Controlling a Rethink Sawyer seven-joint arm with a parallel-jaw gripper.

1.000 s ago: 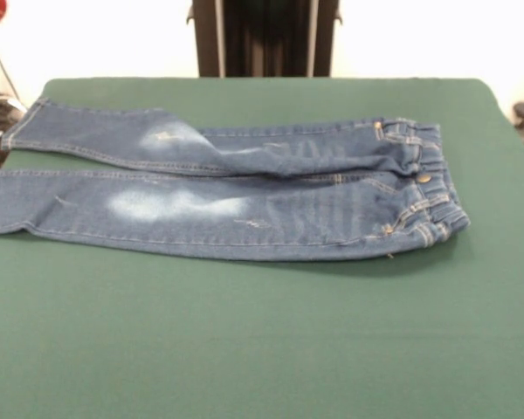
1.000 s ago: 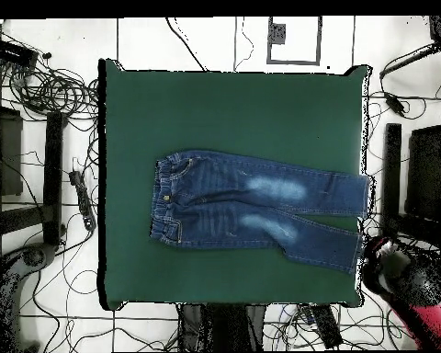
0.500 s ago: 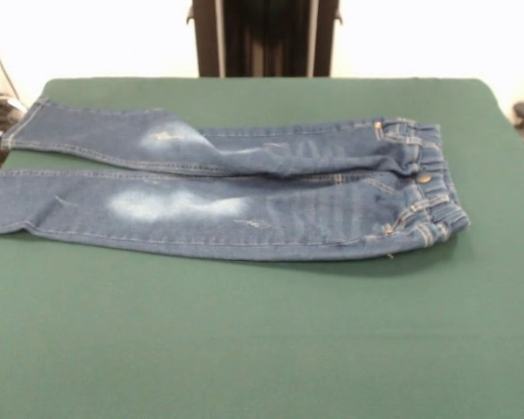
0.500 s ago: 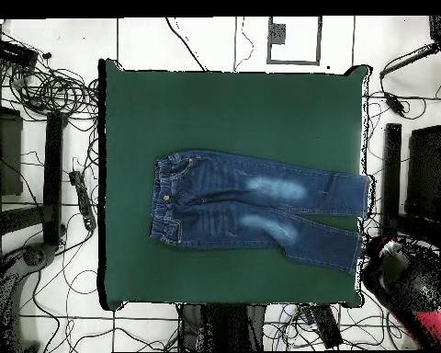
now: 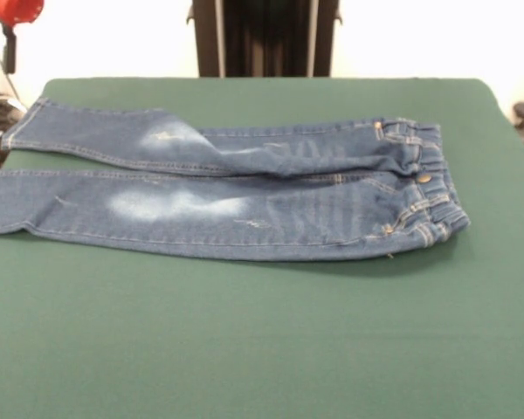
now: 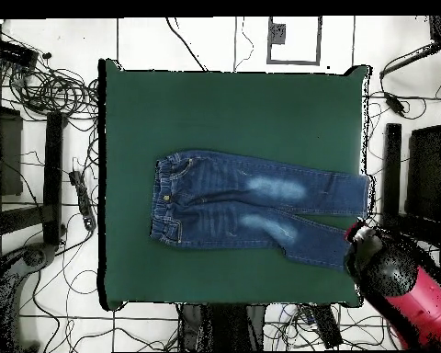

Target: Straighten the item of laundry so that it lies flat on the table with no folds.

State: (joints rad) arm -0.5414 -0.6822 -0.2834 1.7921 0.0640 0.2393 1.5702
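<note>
The item of laundry (image 5: 236, 188), a small pair of blue jeans with whitish thigh patches, lies spread on the green table (image 5: 262, 340). Its waistband is at the right and both legs run left to the table's edge. The far leg has a soft crease near the crotch. From above, the jeans (image 6: 252, 200) sit mid-table with the waistband at the left. My red and black arm (image 6: 399, 280) hangs over the table's lower right corner. Its gripper (image 6: 357, 235) is just beside the far leg's cuff, too unclear to read. In the front view only a red part of the arm (image 5: 13, 10) and a black gripper finger show at the top left.
Cables (image 6: 50, 87) lie tangled on the white floor around the table. Black stands (image 6: 51, 175) flank it at the left, and another (image 6: 391, 175) at the right. A dark pedestal (image 5: 264, 39) rises behind the far edge.
The arm has swung back in from off the table's corner toward the leg cuffs, and its red part shows more at the front view's top left. The jeans have not moved.
</note>
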